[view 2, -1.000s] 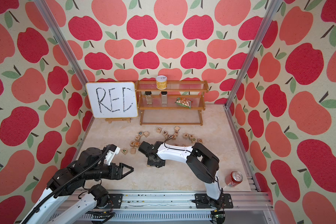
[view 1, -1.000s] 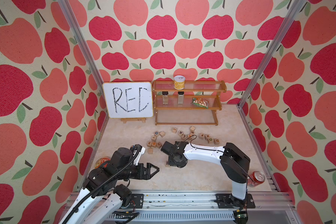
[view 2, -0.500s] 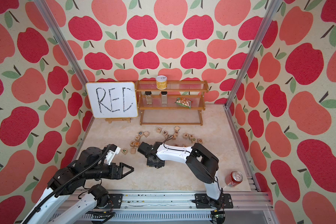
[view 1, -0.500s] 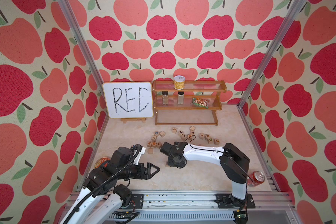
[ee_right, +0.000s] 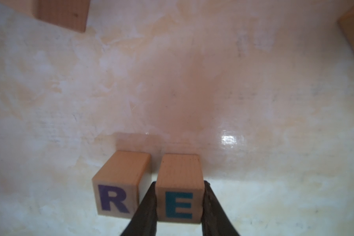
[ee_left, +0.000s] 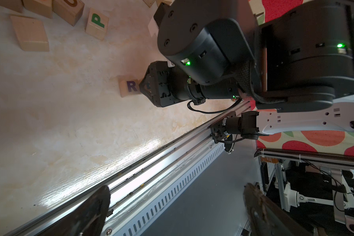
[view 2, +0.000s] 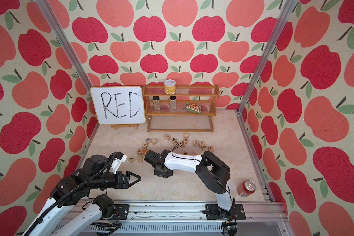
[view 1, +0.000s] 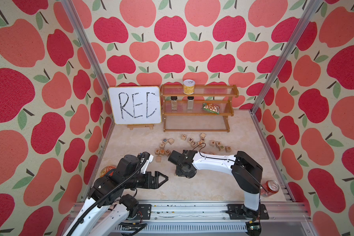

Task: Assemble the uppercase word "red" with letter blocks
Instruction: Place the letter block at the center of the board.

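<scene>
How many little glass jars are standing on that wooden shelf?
2. One jar stands on the middle tier of the shelf, nearer the whiteboard; the other jar stands beside it, under the yellow can. None seems hidden.

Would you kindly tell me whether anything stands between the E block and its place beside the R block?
The right claw is shut on the E block, and one of its dark fingers sits in the narrow gap to the R block. No other block lies between them.
</scene>
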Available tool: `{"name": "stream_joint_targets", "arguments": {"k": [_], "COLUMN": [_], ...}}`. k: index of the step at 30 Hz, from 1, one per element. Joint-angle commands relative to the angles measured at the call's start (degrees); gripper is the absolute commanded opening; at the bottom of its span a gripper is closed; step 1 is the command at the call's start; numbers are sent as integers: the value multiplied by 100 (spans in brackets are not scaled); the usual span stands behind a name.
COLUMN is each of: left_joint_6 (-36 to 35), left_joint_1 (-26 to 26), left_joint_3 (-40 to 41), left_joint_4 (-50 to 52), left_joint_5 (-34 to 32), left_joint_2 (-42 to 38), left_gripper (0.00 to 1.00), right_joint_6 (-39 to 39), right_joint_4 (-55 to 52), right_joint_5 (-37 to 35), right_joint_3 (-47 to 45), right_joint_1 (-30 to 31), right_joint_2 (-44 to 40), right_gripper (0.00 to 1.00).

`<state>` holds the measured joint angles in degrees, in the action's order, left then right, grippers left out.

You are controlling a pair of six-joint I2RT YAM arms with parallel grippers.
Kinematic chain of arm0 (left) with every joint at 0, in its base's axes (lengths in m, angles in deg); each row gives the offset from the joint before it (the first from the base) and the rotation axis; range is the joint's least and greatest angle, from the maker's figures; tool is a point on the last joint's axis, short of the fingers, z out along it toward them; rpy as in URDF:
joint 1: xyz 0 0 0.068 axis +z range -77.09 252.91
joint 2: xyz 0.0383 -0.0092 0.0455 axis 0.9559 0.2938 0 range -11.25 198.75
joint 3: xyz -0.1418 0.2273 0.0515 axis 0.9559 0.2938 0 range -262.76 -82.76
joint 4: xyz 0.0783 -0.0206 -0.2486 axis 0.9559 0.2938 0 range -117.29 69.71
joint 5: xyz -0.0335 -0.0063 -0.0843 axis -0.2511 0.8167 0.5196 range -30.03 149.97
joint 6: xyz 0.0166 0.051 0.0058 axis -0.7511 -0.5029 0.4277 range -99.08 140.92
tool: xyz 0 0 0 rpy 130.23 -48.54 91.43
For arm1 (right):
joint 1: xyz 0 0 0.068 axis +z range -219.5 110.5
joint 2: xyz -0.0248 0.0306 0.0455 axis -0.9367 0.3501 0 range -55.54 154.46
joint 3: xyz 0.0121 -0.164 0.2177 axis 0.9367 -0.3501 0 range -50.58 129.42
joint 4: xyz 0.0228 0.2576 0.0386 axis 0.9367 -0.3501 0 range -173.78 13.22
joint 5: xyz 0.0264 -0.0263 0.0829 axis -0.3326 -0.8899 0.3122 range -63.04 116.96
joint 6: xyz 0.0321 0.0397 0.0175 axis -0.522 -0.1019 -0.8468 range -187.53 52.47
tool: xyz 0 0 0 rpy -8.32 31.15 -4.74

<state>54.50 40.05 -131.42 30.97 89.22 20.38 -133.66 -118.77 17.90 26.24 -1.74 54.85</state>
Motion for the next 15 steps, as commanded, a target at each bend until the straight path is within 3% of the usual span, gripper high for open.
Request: {"name": "stream_joint_targets", "arguments": {"k": [1, 12, 15], "left_joint_6": [-72, -76, -77], "left_joint_1": [24, 34, 34], "left_joint_3": [72, 77, 79], "left_joint_4": [-52, -60, -60], "left_joint_5": [70, 45, 56], "left_joint_2": [-9, -13, -12], "left_gripper": [99, 99, 99], "right_joint_6": [0, 74, 87], "right_joint_4": [-70, -255, -272], "right_joint_5": [168, 71, 60], "right_joint_3": [-59, 55, 61], "right_joint_1": [44, 2, -22], "right_joint_2": [123, 51, 2], "right_gripper": [24, 44, 45]}}
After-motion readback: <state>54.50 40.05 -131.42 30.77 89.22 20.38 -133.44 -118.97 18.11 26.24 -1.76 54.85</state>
